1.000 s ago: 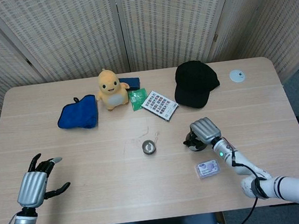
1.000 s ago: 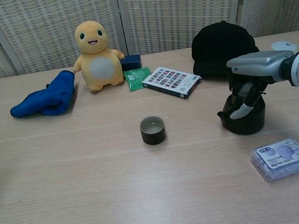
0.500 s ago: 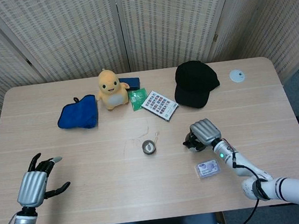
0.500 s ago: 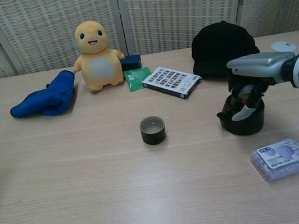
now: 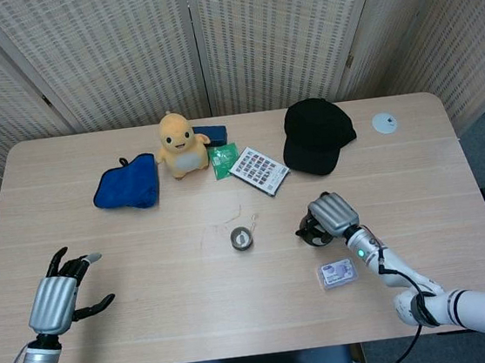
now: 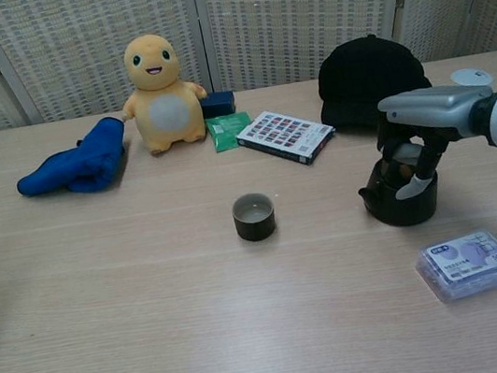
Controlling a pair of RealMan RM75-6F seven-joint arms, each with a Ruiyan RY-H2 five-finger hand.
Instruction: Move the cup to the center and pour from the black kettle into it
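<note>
Cup (image 6: 254,216) sits mid-worktop, so the pour comes next. Right hand (image 6: 418,135) has its fingers curled over the black kettle (image 6: 401,195), standing right of the cup; left hand (image 5: 56,299) rests spread, empty. Next: secure the grip, lift, carry leftward.

Right hand (image 6: 421,126) over black kettle (image 6: 402,198), fingers (image 6: 415,181) around it; cup (image 6: 254,216) mid-table.

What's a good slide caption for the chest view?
Right hand grasps the black kettle on the table, the cup waiting at center.
</note>
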